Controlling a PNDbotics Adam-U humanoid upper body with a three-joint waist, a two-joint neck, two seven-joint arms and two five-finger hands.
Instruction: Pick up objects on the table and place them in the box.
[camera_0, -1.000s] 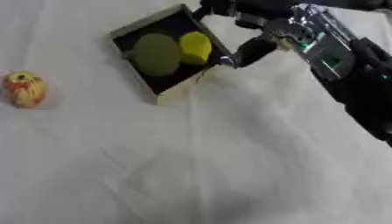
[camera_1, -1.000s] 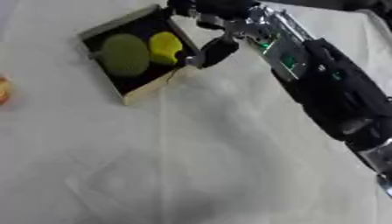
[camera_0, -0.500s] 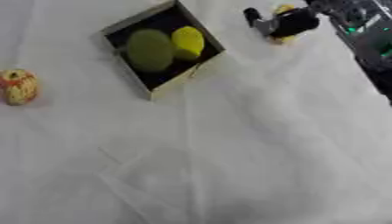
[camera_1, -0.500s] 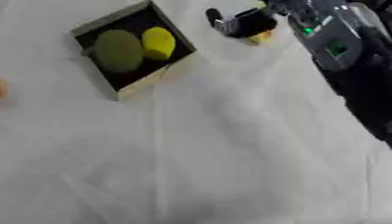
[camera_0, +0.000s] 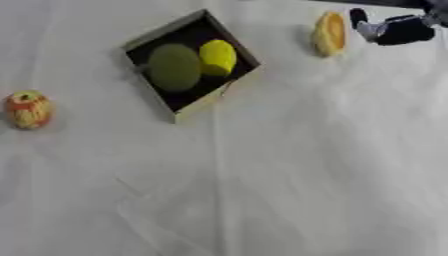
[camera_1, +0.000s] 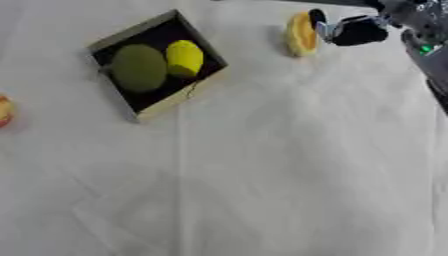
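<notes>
1. The box (camera_0: 185, 111) sits a little left of centre on the white cloth (camera_0: 289, 170), holding a green fruit (camera_0: 173, 67) and a lemon (camera_0: 217, 57).
2. An orange piece (camera_1: 301, 34) lies far right, outside the box.
3. The right hand (camera_1: 350, 31) is just beside it; I cannot tell how its fingers stand.
4. An apple (camera_0: 28, 109) rests at the left edge.

Your right hand (camera_1: 354, 31) sits at the far right of the table (camera_0: 289, 175), and the orange-slice-shaped piece (camera_1: 302, 34) lies just left of its fingertips (camera_1: 317, 17), close to touching. Further left of your fingers is the box (camera_0: 185, 106), set askew, with two round fruits (camera_0: 175, 67) side by side in it. The apple (camera_0: 28, 109) lies well left of the box, nearer you than your fingers.
</notes>
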